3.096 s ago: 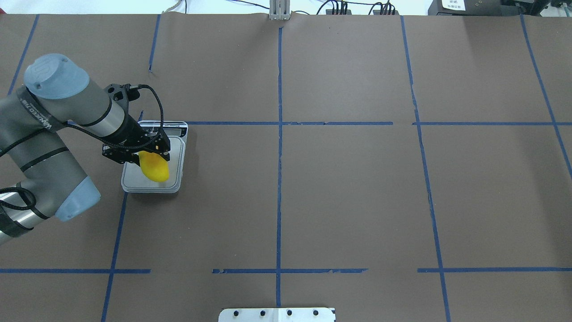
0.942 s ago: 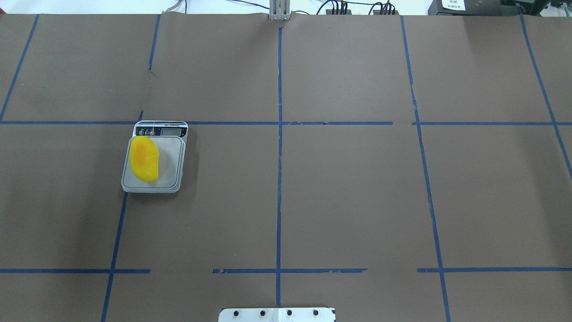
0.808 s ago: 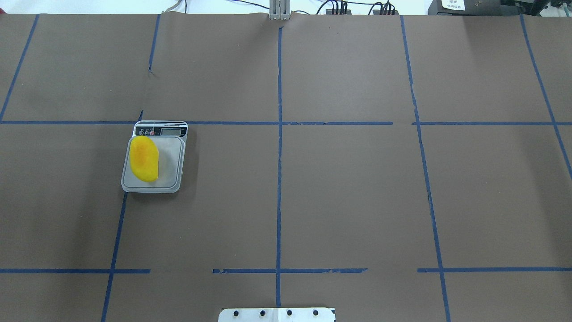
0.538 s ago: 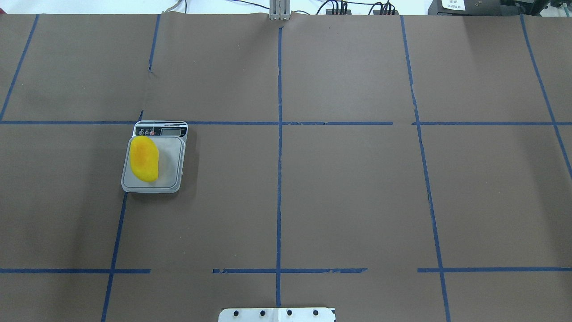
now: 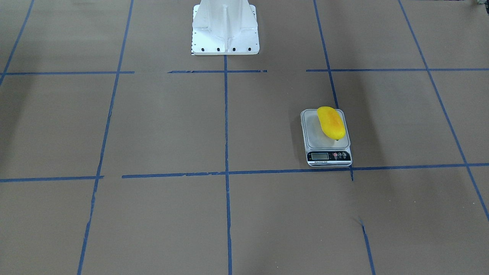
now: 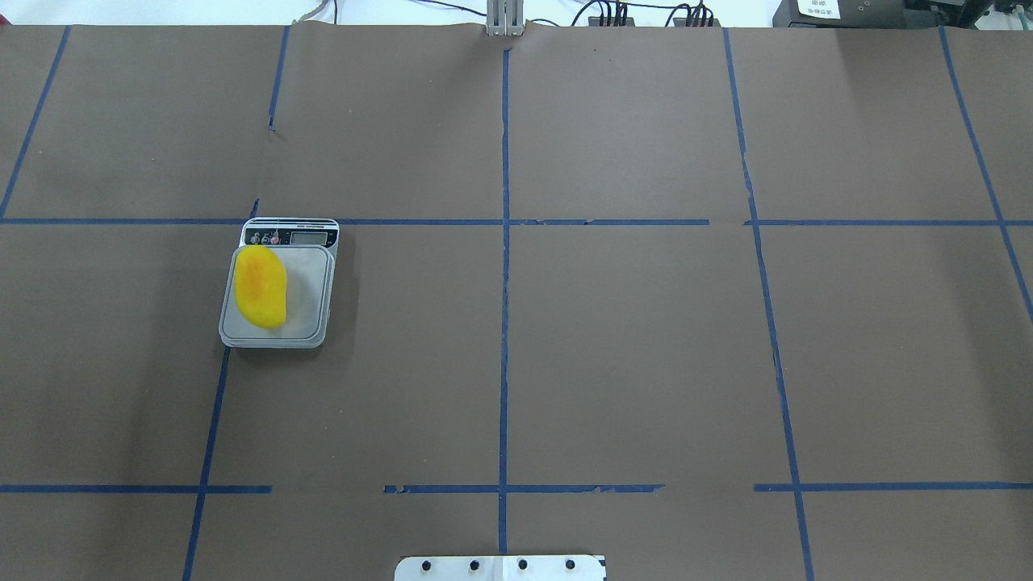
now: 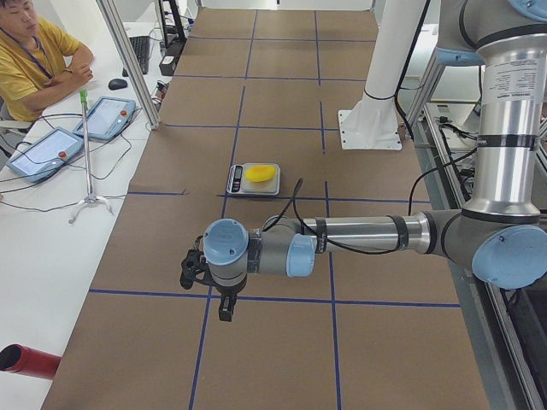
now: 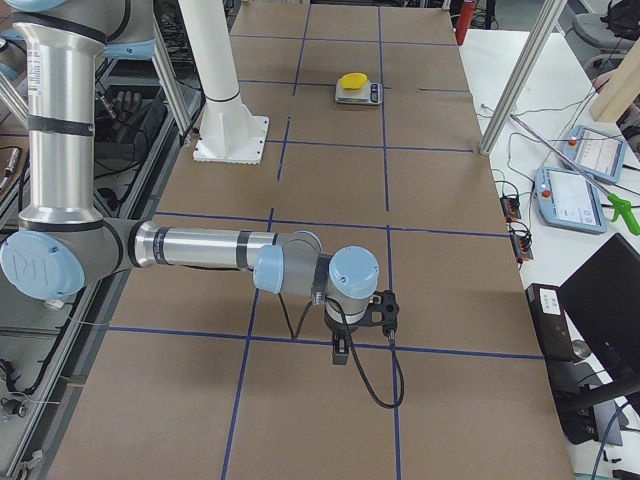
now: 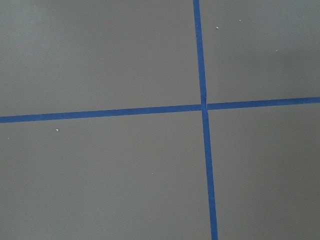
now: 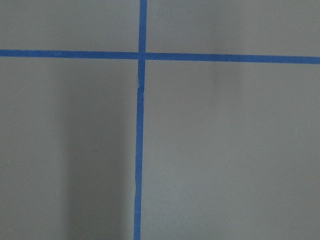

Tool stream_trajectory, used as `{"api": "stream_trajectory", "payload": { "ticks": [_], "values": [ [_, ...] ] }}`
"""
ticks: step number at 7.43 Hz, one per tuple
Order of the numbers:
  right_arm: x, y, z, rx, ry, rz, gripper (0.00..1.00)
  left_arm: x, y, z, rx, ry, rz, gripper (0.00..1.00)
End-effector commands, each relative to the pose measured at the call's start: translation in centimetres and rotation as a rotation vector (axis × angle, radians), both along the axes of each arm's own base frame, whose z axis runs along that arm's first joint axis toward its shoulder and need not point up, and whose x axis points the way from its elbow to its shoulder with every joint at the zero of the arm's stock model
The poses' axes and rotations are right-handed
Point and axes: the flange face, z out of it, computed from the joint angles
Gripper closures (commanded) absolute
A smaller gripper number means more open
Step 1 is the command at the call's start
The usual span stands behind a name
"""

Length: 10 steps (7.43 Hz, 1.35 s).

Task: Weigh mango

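Currently the mango (image 6: 260, 287) lies flat on the silver scale (image 6: 311, 282).

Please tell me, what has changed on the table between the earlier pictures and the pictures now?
The left arm, which held the mango over the scale, let it go and left the overhead view. The mango now lies free along the platform's left side in that view. The scale stayed in place.
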Motion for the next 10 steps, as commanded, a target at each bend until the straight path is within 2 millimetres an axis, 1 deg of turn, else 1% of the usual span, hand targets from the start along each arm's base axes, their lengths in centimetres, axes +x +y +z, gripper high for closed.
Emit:
{"api": "stream_trajectory", "payload": {
  "ticks": [1,3,4,5,10],
  "values": [
    [0.0,0.0,0.0,0.0,0.0,0.0,0.0,0.2,0.3,-1.2,-0.023,0.0,0.004,0.0],
    [0.0,0.0,0.0,0.0,0.0,0.0,0.0,0.6,0.3,-1.1,-0.034,0.002,0.013,0.0],
    [0.0,0.0,0.0,0.0,0.0,0.0,0.0,2.7,0.0,-1.1,-0.034,0.001,0.056,0.0],
    [0.0,0.0,0.0,0.0,0.0,0.0,0.0,3.1,-0.1,-1.3,-0.03,0.001,0.064,0.0],
    [0.0,0.0,0.0,0.0,0.0,0.0,0.0,3.0,0.2,-0.8,-0.056,0.002,0.064,0.0]
  ]
}}
